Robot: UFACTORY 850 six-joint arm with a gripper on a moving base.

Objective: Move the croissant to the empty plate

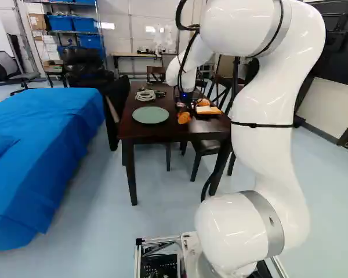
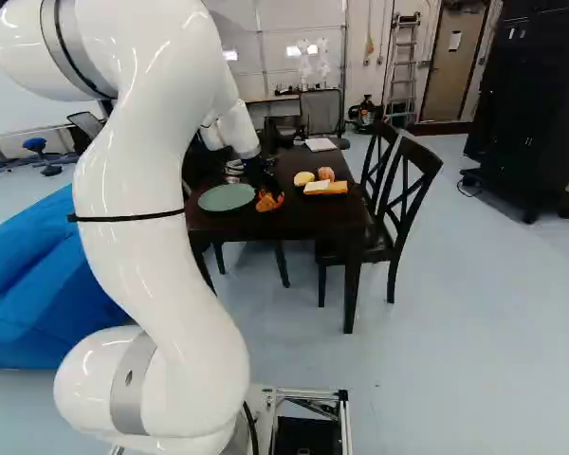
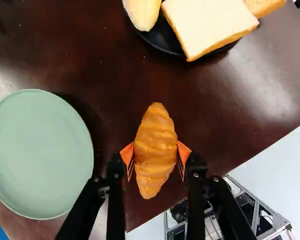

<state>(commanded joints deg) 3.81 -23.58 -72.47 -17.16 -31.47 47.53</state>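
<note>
bright even light, pale glare on the table (image 3: 260,85), shadow beside the green plate (image 3: 40,155), highlights on the white arm (image 2: 147,246)

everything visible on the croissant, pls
Croissant: golden-brown, glossy, ridged across, thick in the middle, tapering to two ends, looks whole. It is pinched between the orange pads of the end effector, one touching each flank. The green plate is beside it, not touching. Can't tell whether it's lifted off the table.

The croissant (image 3: 155,152) was golden brown with darker bands; the plate (image 3: 40,155) to its left plain pale green; the table (image 3: 105,65) dark reddish brown; the gripper (image 2: 267,192) black with orange pads (image 3: 126,154); the cloth (image 1: 40,145) farther left bright blue.
</note>
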